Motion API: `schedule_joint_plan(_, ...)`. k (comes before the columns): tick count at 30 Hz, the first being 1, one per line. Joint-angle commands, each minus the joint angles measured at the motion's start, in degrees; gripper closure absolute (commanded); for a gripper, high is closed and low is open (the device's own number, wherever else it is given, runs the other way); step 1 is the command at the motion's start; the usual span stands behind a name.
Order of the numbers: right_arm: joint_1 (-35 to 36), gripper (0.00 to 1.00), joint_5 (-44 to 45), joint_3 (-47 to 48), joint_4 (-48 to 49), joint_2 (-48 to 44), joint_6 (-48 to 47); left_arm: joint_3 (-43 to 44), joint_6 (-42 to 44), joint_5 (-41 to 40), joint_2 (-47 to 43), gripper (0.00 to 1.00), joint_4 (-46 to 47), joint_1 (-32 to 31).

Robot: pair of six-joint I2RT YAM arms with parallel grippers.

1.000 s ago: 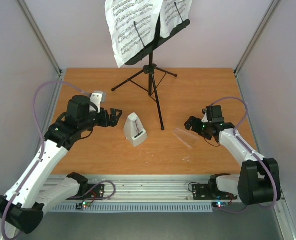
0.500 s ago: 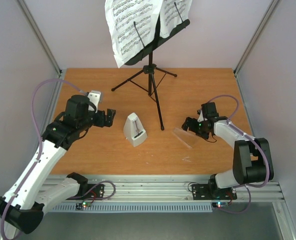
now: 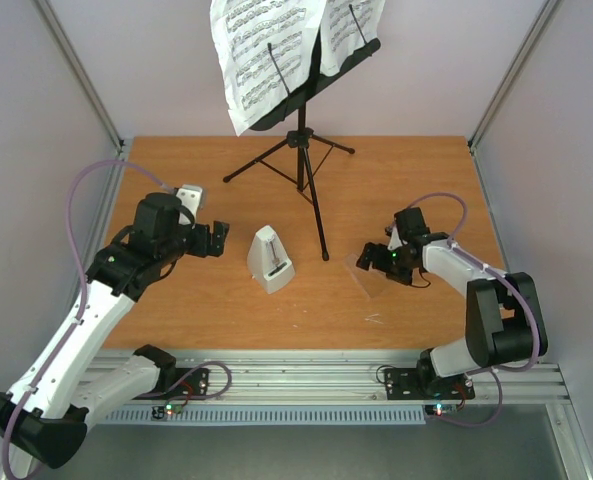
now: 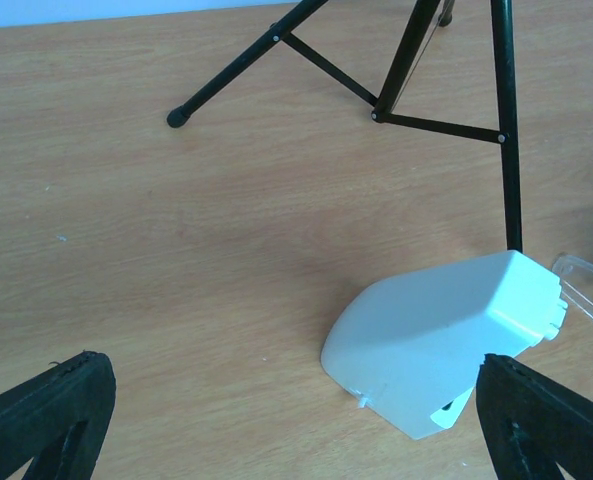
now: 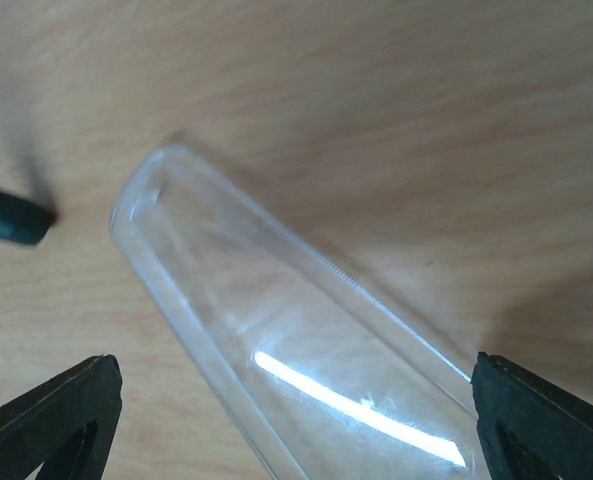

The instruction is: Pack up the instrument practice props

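Two sets of jaws stand wide open, holding nothing. The right arm's jaws hang low over the small clear plastic cover (image 5: 306, 350), which lies flat on the wooden counter (image 3: 176, 160) near one foot of the black tripod music stand (image 3: 301, 140). The left arm's jaws face the small pale grey pyramid-shaped metronome (image 3: 270, 259), near it but apart. White printed sheet-music pages (image 3: 266, 60) rest on the stand's desk. The thin, slick cover may skid or pop free when pinched. A reach straying toward the stand could knock its leg and tip it, pages and all.

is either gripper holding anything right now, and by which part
Nothing is held. Both are open: left gripper near the metronome, right gripper over the cover.
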Motion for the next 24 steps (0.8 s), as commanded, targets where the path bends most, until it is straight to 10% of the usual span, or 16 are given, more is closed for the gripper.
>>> schedule_joint_plan(1,4.21,0.04,-0.92,0.84,-4.51,-1.74,-0.24,-0.86,1.06,-0.88,-0.45,0.01,0.42,0.26)
schedule_joint_plan(24,18.92,0.11,22.04,13.40,-14.37,7.66,0.07,-1.47,1.24,-1.55,-1.95,0.01,0.42,0.26)
